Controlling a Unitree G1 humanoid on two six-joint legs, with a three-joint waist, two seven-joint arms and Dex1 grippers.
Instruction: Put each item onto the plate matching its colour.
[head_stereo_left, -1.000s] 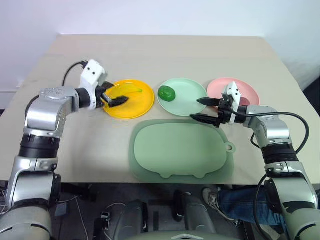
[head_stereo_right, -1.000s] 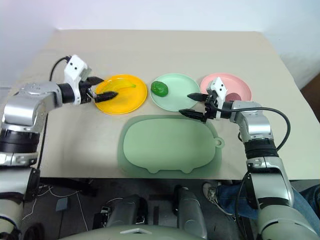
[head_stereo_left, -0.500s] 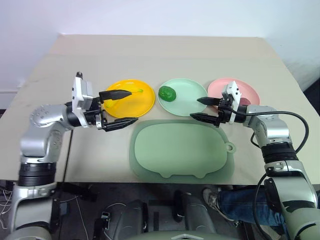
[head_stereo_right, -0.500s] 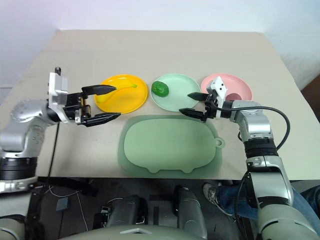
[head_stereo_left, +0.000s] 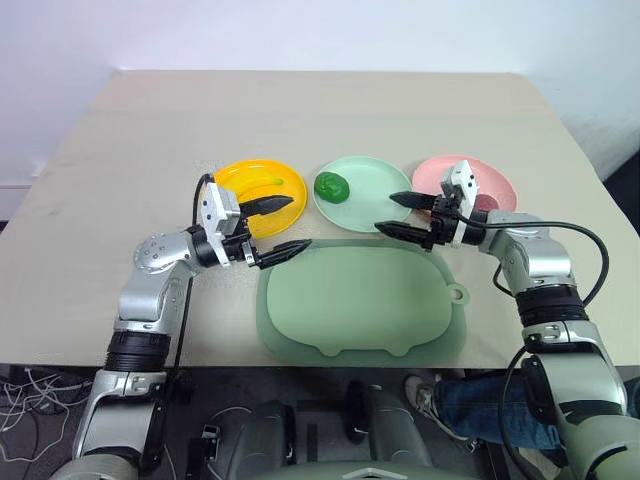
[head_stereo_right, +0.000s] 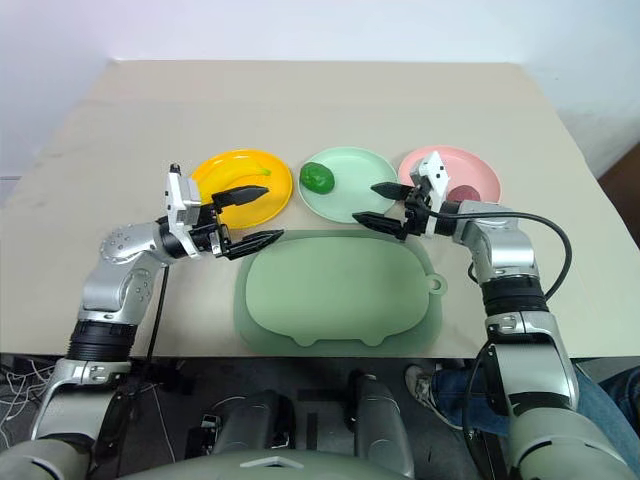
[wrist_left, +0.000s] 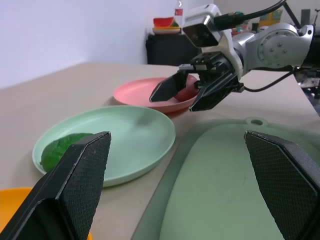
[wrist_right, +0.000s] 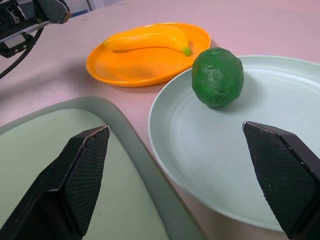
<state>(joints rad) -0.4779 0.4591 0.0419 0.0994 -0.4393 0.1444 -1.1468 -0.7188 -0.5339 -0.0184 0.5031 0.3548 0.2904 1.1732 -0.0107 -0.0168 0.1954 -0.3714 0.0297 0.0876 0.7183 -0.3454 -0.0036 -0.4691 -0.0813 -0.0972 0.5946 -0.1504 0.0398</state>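
Nearest, board: a large pale-green board (head_stereo_left: 362, 303) with a tab lies on the counter (head_stereo_left: 330, 110) at its near edge.
Left hand: the left hand (head_stereo_left: 280, 227) hangs spread wide and empty, over the gap between the board's far left corner and the yellow-orange plate.
Right hand: the right hand (head_stereo_left: 393, 214) hangs splayed and empty, over the near rim of the mint plate, just beside the pink one.
Yellow-orange plate: the yellow-orange plate (wrist_right: 120, 70) carries the banana (wrist_right: 147, 41).
Mint plate: the mint plate (wrist_right: 260, 165) holds the bumpy green fruit (wrist_right: 218, 76) near its left edge.
Pink plate: the pink plate (head_stereo_left: 492, 178) holds the dark-red fruit (head_stereo_left: 485, 203), partly hidden by the right wrist.
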